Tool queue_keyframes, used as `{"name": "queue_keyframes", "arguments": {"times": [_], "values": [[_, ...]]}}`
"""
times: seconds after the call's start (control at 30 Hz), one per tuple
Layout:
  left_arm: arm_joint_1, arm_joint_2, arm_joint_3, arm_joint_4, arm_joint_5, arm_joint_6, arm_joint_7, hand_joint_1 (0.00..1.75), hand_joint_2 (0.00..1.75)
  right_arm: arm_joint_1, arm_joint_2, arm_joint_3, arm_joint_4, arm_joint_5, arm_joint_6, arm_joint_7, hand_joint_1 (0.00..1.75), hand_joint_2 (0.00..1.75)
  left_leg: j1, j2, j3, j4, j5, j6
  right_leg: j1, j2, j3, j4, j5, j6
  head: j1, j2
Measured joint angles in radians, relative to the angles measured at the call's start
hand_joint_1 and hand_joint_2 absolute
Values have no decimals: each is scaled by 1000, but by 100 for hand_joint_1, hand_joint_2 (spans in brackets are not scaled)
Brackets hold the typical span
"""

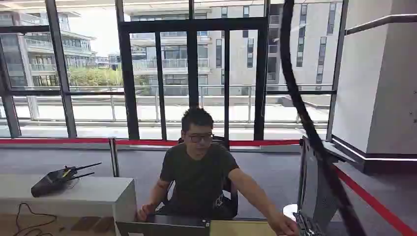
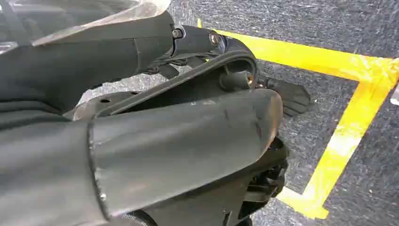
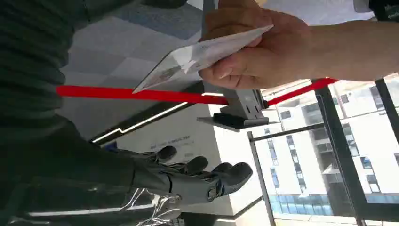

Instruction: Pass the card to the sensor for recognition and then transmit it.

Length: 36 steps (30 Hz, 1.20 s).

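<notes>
Sitting behind a desk [image 1: 241,228], a person [image 1: 198,172] in a dark T-shirt faces the robot and stretches one arm toward a monitor [image 1: 312,194] standing at the desk's right end. The person's hand [image 1: 282,226] reaches down near the base of that monitor. A dark laptop lid [image 1: 162,228] shows at the lower edge of the head view, in front of the person. To the left stands a white cabinet [image 1: 93,196] with a black router [image 1: 59,178] lying on top, antennas pointing right. A red barrier tape [image 1: 69,141] runs across the room behind the person, before tall windows. A thick black cable [image 1: 305,118] hangs slanting across the right side of the head view.

In the right wrist view, the person's hand [image 3: 263,47] holds the card [image 3: 197,59], a pale flat card pinched between thumb and fingers, with its free end pointing away from the hand. The right hand [image 3: 197,176] is apart from the card, its dark fingers stretched out and a little spread, with nothing in them. Between the card and the right hand I can see a grey stand [image 3: 240,113] on a thin post, just beside the person's hand; whether this is the sensor I cannot tell.

The left wrist view looks down on grey carpet [image 2: 329,28] with yellow tape [image 2: 348,127] forming a corner. The left hand [image 2: 221,80] lies there as dark curved parts, and I cannot tell how far it is opened.
</notes>
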Motion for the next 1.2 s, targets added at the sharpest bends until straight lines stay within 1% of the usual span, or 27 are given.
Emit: {"name": "queue_keyframes", "arguments": {"times": [0.13,0.27,0.5,0.7,0.87,1.2], "values": [[0,0,-6,0,3,5,2,0,0,-4,14,11,30,-6,-21,-1,175,175,0,0,0,0,0,0,0,0,0,0,0,0,0,0],[0,-1,-6,0,13,18,0,0,0,-5,27,21,58,3,-40,-16,175,175,0,0,0,0,0,0,0,0,0,0,0,0,0,0],[1,-2,-6,0,17,19,-3,0,0,-7,39,39,99,11,-46,-18,175,175,0,0,0,0,0,0,0,0,0,0,0,0,0,0],[2,-2,-7,0,16,18,-3,0,0,-4,34,48,118,27,-43,-16,175,175,0,1,0,0,0,0,0,0,0,0,0,0,0,0],[3,-2,-7,0,16,13,-4,0,0,1,29,51,123,42,-30,3,175,175,0,1,0,0,0,0,0,0,0,0,0,0,0,0],[6,-2,-7,0,11,7,-8,0,0,51,-12,48,123,54,-11,19,175,175,0,1,1,0,0,0,0,1,0,-1,0,0,1,0]]}}
